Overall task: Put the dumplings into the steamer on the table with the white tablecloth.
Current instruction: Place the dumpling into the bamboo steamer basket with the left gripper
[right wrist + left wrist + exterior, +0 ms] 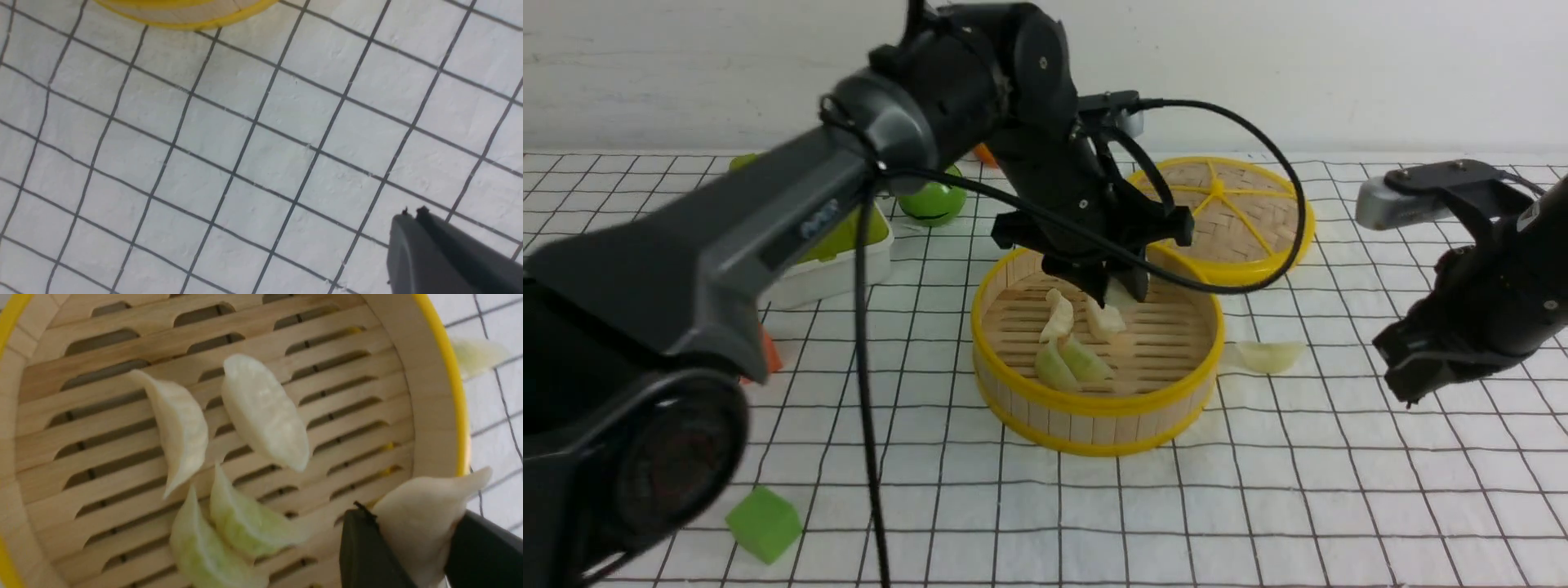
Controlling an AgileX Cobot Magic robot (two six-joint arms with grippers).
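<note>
Our left pincer [412, 539] is pinching a cream-white dumpling [421, 514] by its middle, one curved tip poking out beyond the jaws, above the steamer [1094, 425]. Our right pincer [412, 220] is pressed together with nothing in it, over the white-clothed worktop [931, 531]. Inside the basket, two cream dumplings [265, 412] and two pale green dumplings [233, 518] lie on the slats; one more green dumpling [1270, 357] sits outside, just beside the basket on our right. We judge these toys light and a little rubbery, likely to give slightly under a squeeze yet spring back, so we need only a modest grip. The smooth curved bellies could roll or slip if we pinched near a thin tip; we should take the plump middle, across the narrow width, and leave the pleated edge free. For the one outside, our right pincer seems better placed, coming straight down with its jaws astride the belly.
</note>
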